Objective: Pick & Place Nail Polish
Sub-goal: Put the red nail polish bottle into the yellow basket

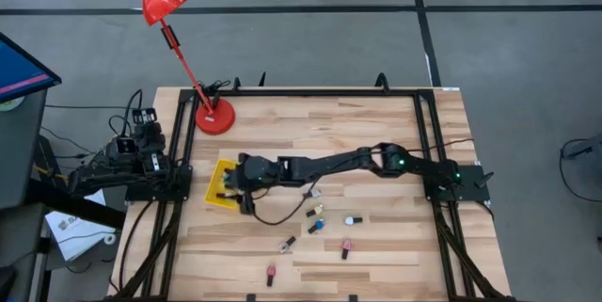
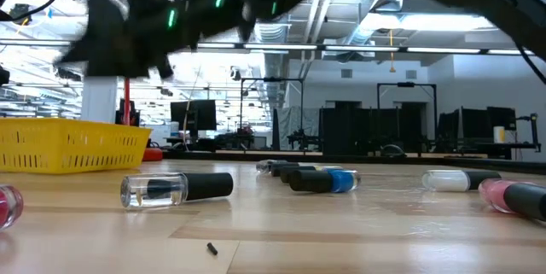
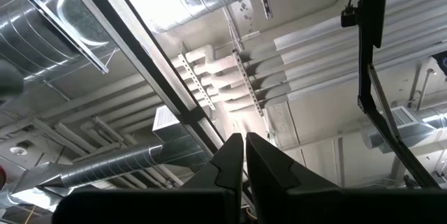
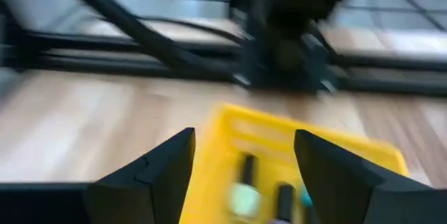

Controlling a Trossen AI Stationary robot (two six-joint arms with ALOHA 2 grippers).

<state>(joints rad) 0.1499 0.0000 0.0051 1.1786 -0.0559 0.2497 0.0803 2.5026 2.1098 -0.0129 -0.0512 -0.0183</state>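
A yellow basket [image 1: 222,172] stands near the table's left side, and in the right wrist view it holds a few nail polish bottles [image 4: 244,195]. My right gripper [image 4: 243,139] hangs open just above the basket [image 4: 363,154], with nothing between its fingers; it shows dark and blurred in the low view [image 2: 128,35]. Several more nail polish bottles lie on their sides on the wood: a clear one with a black cap [image 2: 175,188], a blue one [image 2: 326,180], a pale one [image 1: 353,219] and pink ones [image 1: 346,247]. My left gripper [image 3: 244,144] is shut, pointing up at the ceiling, folded back at the table's left edge.
A red desk lamp [image 1: 214,117] stands on the table's far left, just beyond the basket. A dark cable [image 1: 282,215] loops down from my right arm. Bare wood lies along the far side and the right near corner [image 1: 414,255].
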